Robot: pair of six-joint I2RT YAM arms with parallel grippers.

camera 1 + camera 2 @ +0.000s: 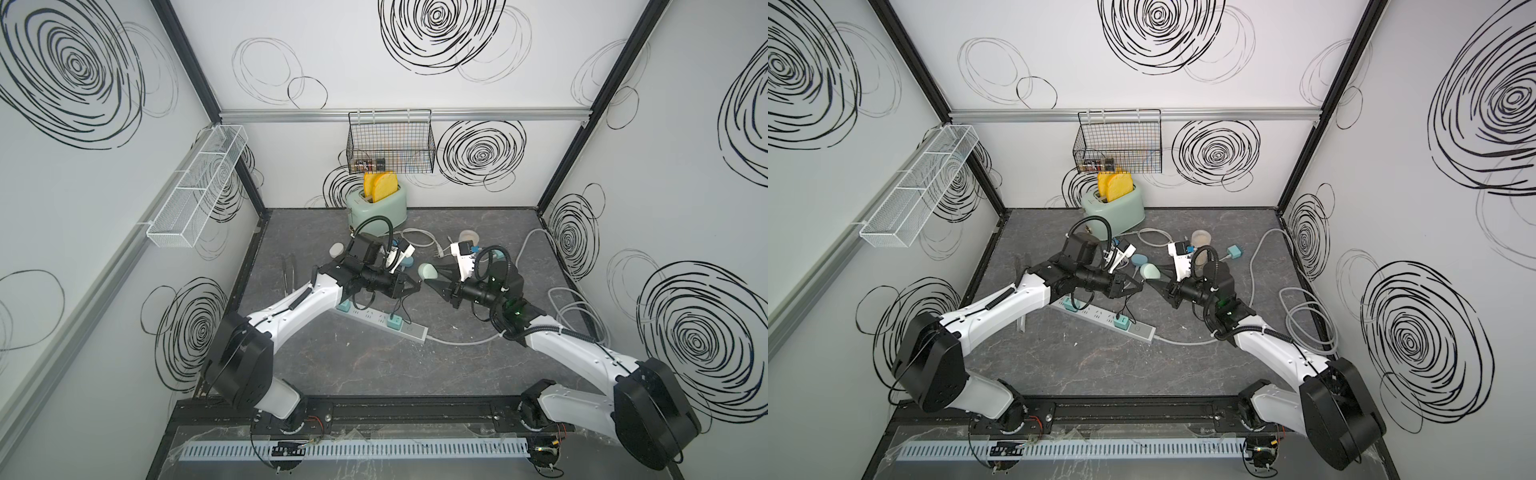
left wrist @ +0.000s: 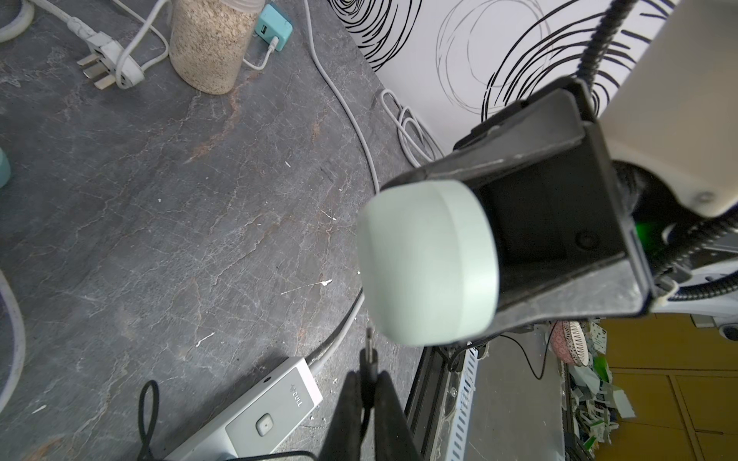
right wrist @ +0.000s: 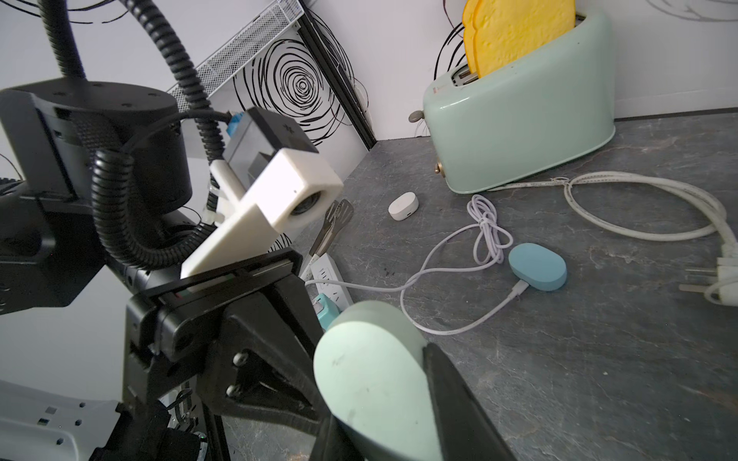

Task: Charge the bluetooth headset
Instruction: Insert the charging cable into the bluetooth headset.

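Observation:
The bluetooth headset is a mint-green, rounded case held above the table. My right gripper is shut on it, a black finger along one side; in the left wrist view the case sticks out of those jaws. My left gripper is shut on a thin black charging plug. Its metal pin points at the case's lower edge, a short gap away. The plug's black cable hangs down to a teal adapter in the power strip.
A white power strip lies under both grippers. Behind are a blue case on a white cable, a small white case, a mint toaster, a grain jar, loose white cords and tongs.

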